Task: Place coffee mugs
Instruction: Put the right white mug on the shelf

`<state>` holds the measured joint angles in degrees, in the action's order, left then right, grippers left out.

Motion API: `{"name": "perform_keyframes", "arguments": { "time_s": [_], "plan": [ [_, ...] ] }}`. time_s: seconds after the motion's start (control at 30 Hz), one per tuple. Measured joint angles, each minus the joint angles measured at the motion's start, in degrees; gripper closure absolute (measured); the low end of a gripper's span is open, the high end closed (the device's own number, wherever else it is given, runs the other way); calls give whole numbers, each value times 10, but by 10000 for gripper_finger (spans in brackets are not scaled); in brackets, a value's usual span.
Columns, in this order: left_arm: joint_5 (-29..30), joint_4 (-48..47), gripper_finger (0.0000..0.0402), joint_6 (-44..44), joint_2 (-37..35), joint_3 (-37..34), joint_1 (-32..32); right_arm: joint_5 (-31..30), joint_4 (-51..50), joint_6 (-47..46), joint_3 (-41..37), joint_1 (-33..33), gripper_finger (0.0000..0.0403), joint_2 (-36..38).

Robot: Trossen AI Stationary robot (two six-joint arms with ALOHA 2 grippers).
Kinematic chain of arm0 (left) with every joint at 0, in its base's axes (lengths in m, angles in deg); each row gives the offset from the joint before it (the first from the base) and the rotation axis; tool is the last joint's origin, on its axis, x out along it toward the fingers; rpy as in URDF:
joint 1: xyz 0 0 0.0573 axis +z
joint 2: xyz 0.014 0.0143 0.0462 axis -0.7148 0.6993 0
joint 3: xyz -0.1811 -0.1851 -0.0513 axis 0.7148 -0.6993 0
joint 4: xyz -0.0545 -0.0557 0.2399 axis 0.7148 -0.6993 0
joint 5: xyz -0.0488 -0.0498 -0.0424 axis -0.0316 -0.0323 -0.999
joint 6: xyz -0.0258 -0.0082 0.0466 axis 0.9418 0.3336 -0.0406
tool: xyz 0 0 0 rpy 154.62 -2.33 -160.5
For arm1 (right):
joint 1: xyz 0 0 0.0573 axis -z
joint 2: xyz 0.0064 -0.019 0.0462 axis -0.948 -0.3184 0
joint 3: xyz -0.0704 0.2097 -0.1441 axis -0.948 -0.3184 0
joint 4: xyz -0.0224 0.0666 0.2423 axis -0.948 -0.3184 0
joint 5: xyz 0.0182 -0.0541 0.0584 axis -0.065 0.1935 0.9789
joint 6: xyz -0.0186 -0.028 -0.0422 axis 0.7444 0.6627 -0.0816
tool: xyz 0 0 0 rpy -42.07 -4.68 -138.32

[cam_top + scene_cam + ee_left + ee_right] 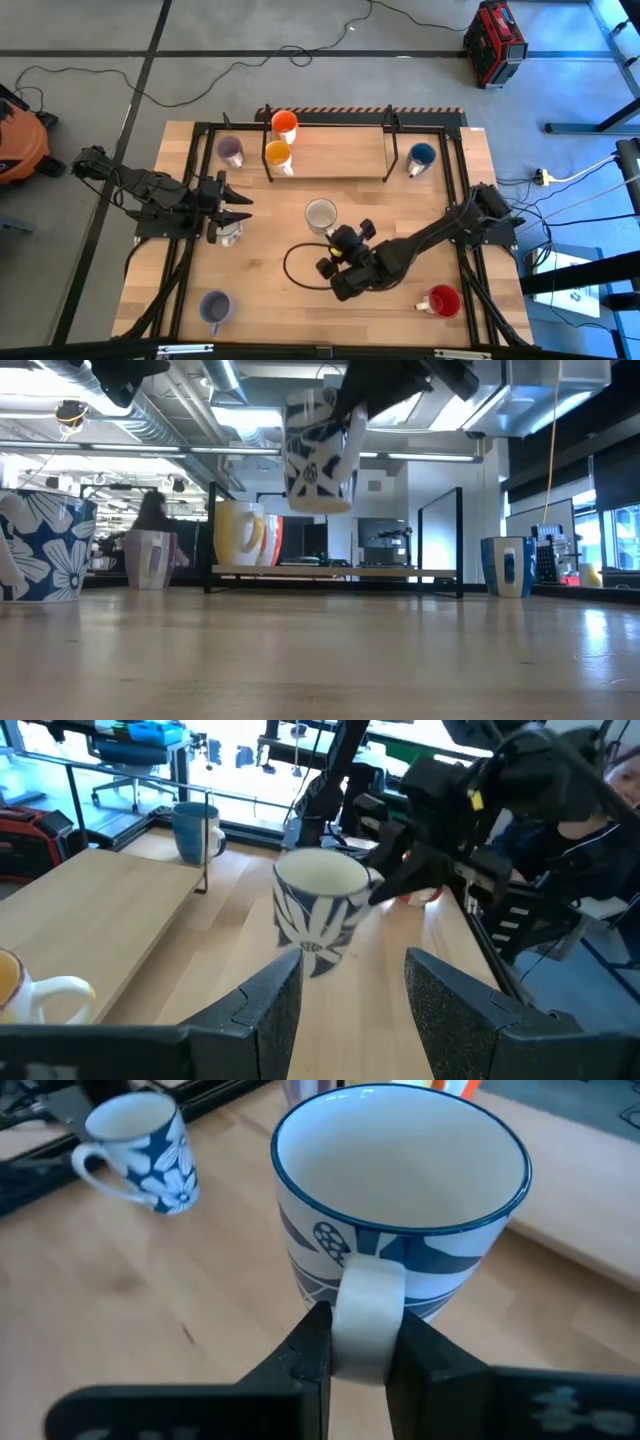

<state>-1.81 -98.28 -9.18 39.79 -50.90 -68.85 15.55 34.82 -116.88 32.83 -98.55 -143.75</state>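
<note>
Right gripper (358,1342) holds a white-and-blue mug (400,1200) by its handle, lifted above the table's (300,300) middle
Its arm stretches low across the table; the left gripper (232,203), released, waits at the left

I see a white mug (400,1210) with a blue rim and blue leaf pattern, and another white mug (140,1150) carrying white flowers on blue. On the raised wooden shelf stand two orange mugs (284,125), and on the pale wooden table a blue mug (421,156), a red mug (443,300) and two pale purple mugs (231,151).
</note>
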Motion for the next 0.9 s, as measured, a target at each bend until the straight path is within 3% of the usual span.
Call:
{"name": "perform_keyframes", "arguments": {
  "time_s": [0.33, 0.53, 0.7, 0.9],
  "plan": [
    [0, -1, 230, 1, 0, 0, 0, 10, -91, 3, 99, 67, 359, 0],
    [0, -15, 230, 2, 0, 0, 0, 40, -115, 36, 109, 130, 359, 0],
    [0, -23, 230, 1, 0, 0, 0, 49, -98, 94, 107, 186, 359, 0],
    [2, -23, 230, 1, 0, 0, 0, 86, 17, 211, 72, 260, 359, 0]
  ]
}}
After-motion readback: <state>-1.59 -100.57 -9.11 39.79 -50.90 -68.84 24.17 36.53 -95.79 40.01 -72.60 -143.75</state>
